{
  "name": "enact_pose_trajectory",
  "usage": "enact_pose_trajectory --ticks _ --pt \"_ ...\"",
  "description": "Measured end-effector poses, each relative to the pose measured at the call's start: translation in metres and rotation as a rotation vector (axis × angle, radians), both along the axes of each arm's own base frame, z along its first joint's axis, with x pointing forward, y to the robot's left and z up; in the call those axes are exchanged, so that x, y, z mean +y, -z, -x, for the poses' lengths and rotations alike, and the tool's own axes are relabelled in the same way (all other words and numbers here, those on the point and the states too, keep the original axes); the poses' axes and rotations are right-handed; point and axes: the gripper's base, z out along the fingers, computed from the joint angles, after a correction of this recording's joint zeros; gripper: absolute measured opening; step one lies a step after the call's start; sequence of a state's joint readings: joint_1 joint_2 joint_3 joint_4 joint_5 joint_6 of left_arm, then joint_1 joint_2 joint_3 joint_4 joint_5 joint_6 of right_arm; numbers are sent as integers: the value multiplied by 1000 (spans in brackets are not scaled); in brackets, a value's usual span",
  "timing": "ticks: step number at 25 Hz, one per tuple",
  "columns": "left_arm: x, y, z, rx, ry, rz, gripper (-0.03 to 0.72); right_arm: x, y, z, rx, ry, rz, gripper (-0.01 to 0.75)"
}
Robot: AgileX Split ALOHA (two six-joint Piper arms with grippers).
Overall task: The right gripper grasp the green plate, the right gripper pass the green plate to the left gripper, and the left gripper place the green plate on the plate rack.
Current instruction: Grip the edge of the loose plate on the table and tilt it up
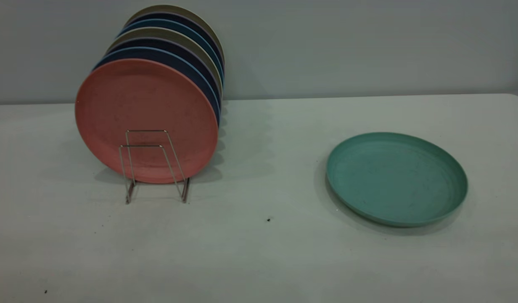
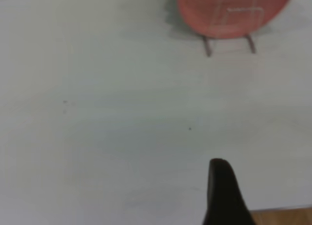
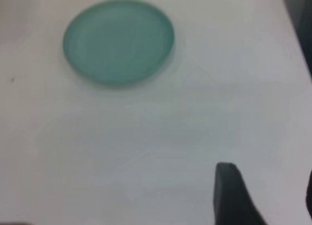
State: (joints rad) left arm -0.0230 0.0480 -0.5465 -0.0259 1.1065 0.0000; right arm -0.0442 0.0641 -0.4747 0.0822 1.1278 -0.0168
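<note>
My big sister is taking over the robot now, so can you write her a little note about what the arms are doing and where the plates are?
Left gripper: back near the table edge, far from the rack, holding nothing that shows.
Right gripper: away from the green plate, not touching it.
The green plate lies flat on the table, toward the right arm's side.
The plate rack stands on the left arm's side with a pink plate in front and dark blue plates behind; two front wire loops look free.
Done: nothing yet.
Left: right gripper grasps the plate, passes it over, left gripper racks it.
</note>
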Motion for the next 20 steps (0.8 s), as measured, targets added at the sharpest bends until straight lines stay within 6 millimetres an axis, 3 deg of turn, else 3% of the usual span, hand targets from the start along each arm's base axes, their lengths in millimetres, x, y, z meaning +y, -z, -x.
enact_pose_trajectory --ticks 2,5,10,15,20 --pt "2 -12 -11 38 -20 -16 496 0 -4 -14 53 -5 -11 427" --pt "1 -31 -43 99 -20 -16 524 1 -14 -44 98 -31 -22 463" --pt "-1 -51 -116 202 -5 -33 532 1 -28 -104 111 -81 -8 475" --pt "-2 -50 -182 301 18 -56 532 1 -25 -157 146 -112 -10 475" --pt "-7 -26 -245 328 58 -38 532 8 2 -202 251 -170 -101 475"
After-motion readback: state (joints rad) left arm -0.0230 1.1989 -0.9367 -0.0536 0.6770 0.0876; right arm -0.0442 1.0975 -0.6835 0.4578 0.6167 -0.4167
